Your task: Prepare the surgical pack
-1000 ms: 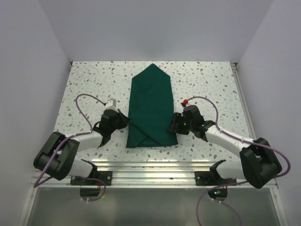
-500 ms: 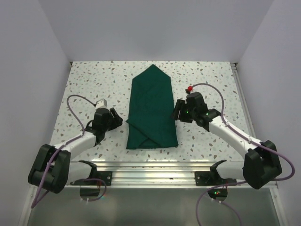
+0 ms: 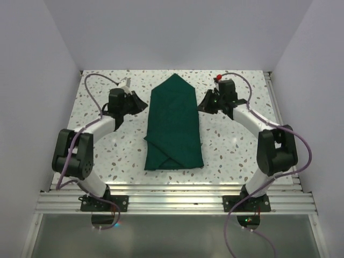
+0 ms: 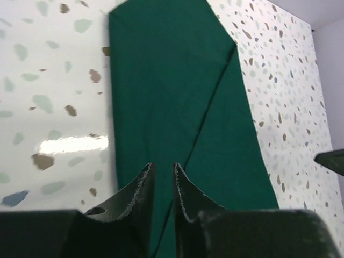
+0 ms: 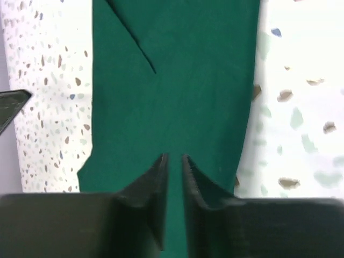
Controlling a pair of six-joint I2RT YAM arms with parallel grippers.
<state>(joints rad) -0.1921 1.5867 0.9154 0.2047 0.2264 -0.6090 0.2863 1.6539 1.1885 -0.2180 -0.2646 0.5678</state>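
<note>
The surgical pack (image 3: 173, 123) is a dark green cloth bundle, folded long and narrow with a pointed far end, lying mid-table. The tray, instruments and gauze are hidden. My left gripper (image 3: 144, 106) sits at the bundle's far left edge and my right gripper (image 3: 201, 106) at its far right edge, facing each other. In the left wrist view the left gripper (image 4: 161, 167) has its jaws almost together, a thin slit showing green cloth (image 4: 177, 80). The right gripper (image 5: 173, 157) looks the same over the cloth (image 5: 188, 97). Neither pinches cloth.
The speckled white table (image 3: 236, 145) is walled on three sides by plain grey panels. An aluminium rail (image 3: 172, 196) with the arm bases runs along the near edge. Purple cables loop above both wrists.
Both arms have swung from the bundle's near end to its far end, one on each side. The right jaws have narrowed to a slit and the left have opened to one. The bundle has not moved.
</note>
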